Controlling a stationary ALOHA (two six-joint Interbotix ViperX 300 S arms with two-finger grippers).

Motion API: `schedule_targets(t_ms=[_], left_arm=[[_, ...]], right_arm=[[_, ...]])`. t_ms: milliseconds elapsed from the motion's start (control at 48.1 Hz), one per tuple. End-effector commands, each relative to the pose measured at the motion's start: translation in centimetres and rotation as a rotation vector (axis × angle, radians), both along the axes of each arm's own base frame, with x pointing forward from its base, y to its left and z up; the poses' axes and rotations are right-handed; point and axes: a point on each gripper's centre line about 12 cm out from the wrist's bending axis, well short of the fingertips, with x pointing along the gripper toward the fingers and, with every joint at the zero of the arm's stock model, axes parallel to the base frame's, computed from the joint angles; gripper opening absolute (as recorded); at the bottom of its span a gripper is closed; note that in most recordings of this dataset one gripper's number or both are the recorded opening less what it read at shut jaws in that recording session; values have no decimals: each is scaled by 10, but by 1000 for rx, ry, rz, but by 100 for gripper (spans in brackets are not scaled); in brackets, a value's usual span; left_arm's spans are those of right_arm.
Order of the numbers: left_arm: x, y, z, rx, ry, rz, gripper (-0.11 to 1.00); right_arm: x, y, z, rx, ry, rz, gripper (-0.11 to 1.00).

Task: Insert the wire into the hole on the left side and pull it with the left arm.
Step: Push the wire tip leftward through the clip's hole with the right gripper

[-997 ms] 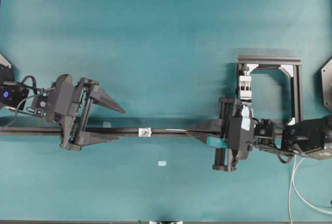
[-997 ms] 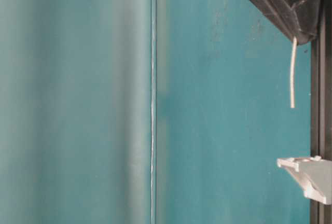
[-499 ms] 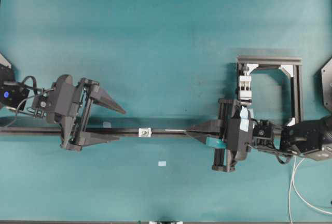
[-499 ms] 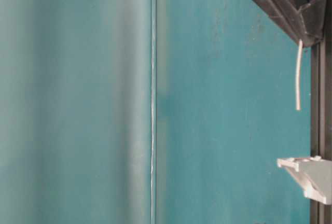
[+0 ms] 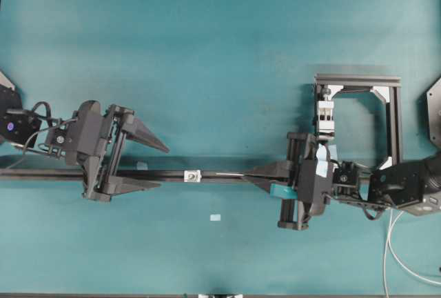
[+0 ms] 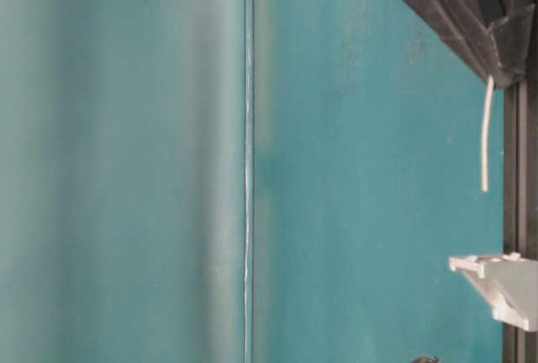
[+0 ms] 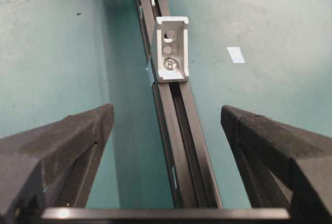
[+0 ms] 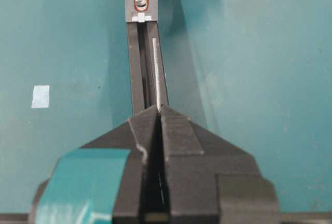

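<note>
**Wire held short of the bracket, left gripper waiting wide**

No brand, label or writing can be read in any view. The only markings are plain tape: a teal strip and a pale blue strip on the right gripper (image 5: pixel 249 174), and a small pale blue tape scrap (image 5: pixel 216 217) lying alone on the teal surface (image 5: pixel 207 50).

The right gripper has its two fingers pressed together on the wire (image 5: pixel 231 173). In the right wrist view the wire (image 8: pixel 156 71) comes straight out from between the fingertips and runs along the black rail (image 8: pixel 142 68) toward the small white-silver block (image 8: pixel 140 3); its free end stops before the block, apart from it. In the table-level view the wire (image 6: pixel 486 132) juts from the black gripper tip, with a gap between its end and the white block (image 6: pixel 500 283).

The left gripper (image 5: pixel 164 165) stands wide apart and holds nothing. In its wrist view the two pointed fingers (image 7: pixel 67 141) lie either side of the rail (image 7: pixel 181 130), not touching it, with the block (image 7: pixel 171 47) ahead of them and the dark round hole (image 7: pixel 169 35) in its upright face.

From overhead, the block (image 5: pixel 192 175) sits on the rail (image 5: pixel 48 173) between the two grippers, nearer the left one. The rail crosses the surface from the left edge toward the right arm. A black frame (image 5: pixel 386 112) with a white ribbed clip (image 5: pixel 324 115) stands behind the right gripper. The surface above and below the rail lies open.
</note>
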Motion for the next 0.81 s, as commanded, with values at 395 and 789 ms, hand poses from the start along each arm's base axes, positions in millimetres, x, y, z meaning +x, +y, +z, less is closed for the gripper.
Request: schedule_targets(t_ms=[395,789], left_arm=[[5,-2,6,-7,-27,0,58],[5,-1,7,-7,-27,3,58]], right_arm=[[11,4,7,18,-29,-7,3],[15,3,9,22,-28,-4,3]])
